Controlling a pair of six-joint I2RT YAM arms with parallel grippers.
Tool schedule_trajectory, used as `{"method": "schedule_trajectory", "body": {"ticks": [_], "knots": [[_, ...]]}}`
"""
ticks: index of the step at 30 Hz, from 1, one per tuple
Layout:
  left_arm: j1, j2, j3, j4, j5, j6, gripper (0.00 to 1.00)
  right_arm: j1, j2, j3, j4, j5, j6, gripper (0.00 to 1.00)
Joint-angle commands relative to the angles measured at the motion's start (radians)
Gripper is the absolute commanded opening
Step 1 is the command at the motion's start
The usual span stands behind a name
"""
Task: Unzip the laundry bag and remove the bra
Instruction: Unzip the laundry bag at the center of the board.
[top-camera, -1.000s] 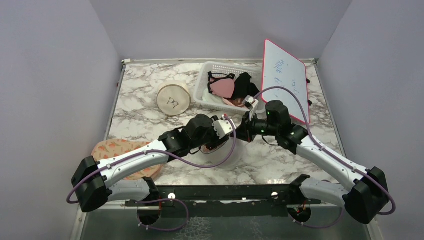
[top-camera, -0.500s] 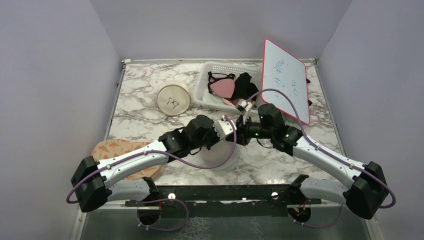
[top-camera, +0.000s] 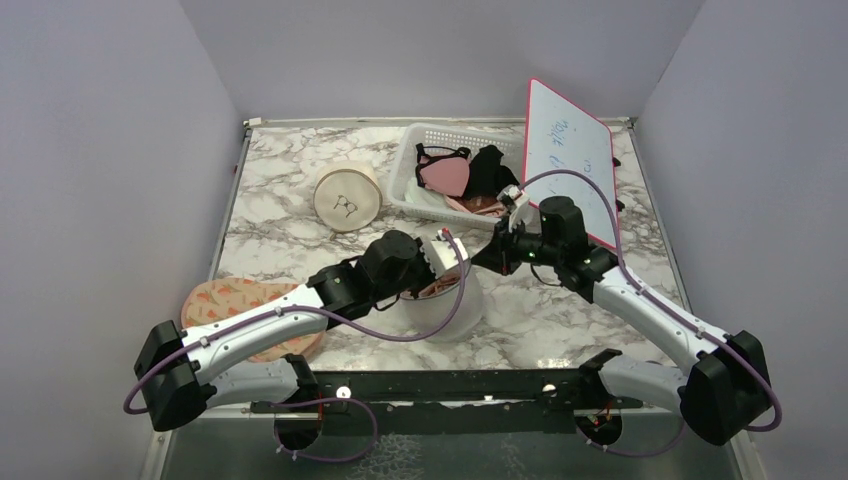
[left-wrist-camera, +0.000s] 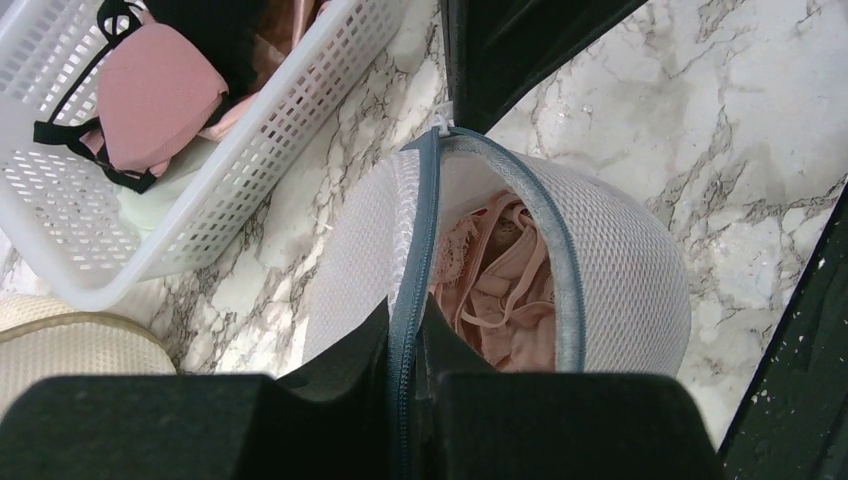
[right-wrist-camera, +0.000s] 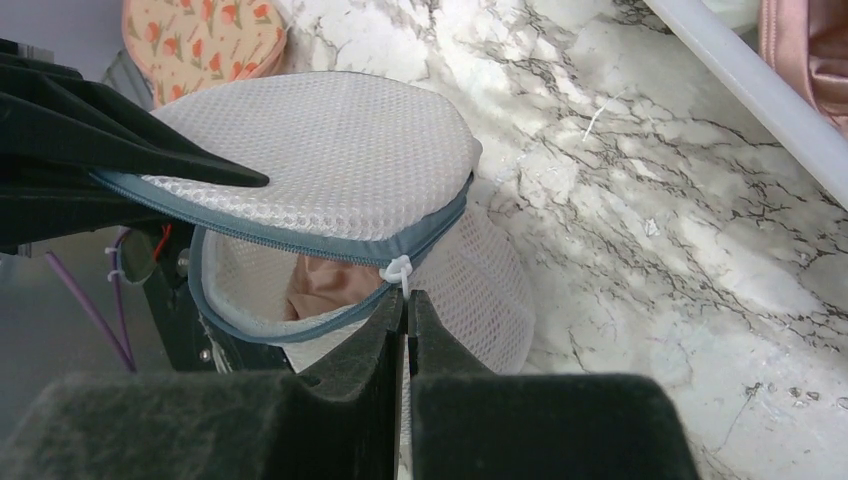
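Observation:
The white mesh laundry bag (top-camera: 445, 305) stands near the table's front middle, its grey-blue zip ring (left-wrist-camera: 545, 220) partly undone and the flat lid (right-wrist-camera: 320, 150) lifted. A peach lace bra (left-wrist-camera: 500, 290) lies inside and also shows in the right wrist view (right-wrist-camera: 325, 285). My left gripper (left-wrist-camera: 408, 335) is shut on the lid's zip edge. My right gripper (right-wrist-camera: 406, 305) is shut on the white zip pull (right-wrist-camera: 397, 270) at the bag's far side. In the top view the left gripper (top-camera: 440, 262) and right gripper (top-camera: 490, 255) meet over the bag.
A white basket (top-camera: 425, 195) with pink and black bras stands behind the bag. A cream round case with a black drawing (top-camera: 347, 198) is at back left, a peach patterned pouch (top-camera: 240, 300) at front left, a red-edged whiteboard (top-camera: 570, 155) at back right.
My right gripper drew the zip pull to the right and back around the ring. The bag's lid has opened wider and the left arm shifted slightly left.

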Motion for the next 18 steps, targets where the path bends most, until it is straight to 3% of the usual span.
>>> {"method": "schedule_trajectory", "body": {"ticks": [1,13,18], "knots": [[0.000,-0.034,-0.010,0.022,-0.033,0.007,0.00,-0.014,0.001,0.005,0.000,-0.061,-0.039,0.01],[-0.001,0.020,0.008,0.011,-0.026,0.001,0.40,0.079,-0.021,0.009,0.036,-0.113,0.013,0.01],[-0.004,0.025,0.010,0.010,-0.015,-0.003,0.44,0.141,-0.011,0.030,0.049,-0.093,0.032,0.01]]}}
